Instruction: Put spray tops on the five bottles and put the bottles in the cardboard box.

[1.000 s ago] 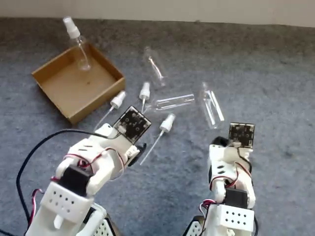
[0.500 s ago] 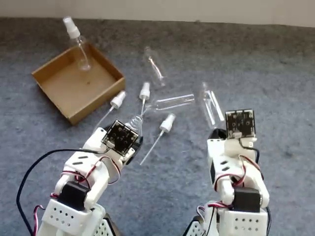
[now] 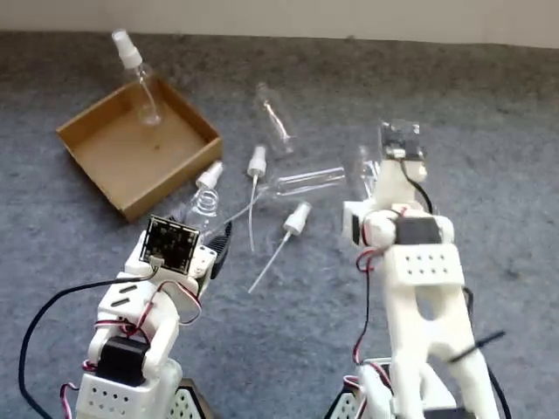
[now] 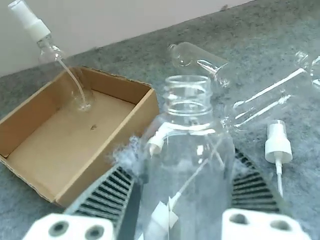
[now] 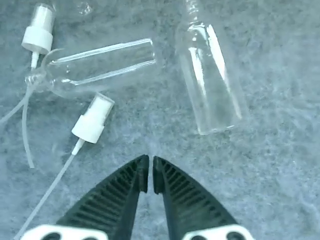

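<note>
The shallow, square cardboard box [image 3: 122, 161] sits at the left, with a capped clear bottle [image 3: 147, 96] upright in its far corner. Near it the left gripper [image 4: 185, 200] clasps an uncapped bottle [image 4: 187, 125], which is transparent and round with a threaded neck. White spray tops [image 3: 298, 218] with thin tubes and clear cylindrical bottles [image 5: 100, 67] lie on the fuzzy grey carpet [image 3: 489, 131]. The right gripper [image 5: 150, 172] hangs over the carpet near them, its ribbed black fingers [image 5: 120, 200] pressed together and empty.
</note>
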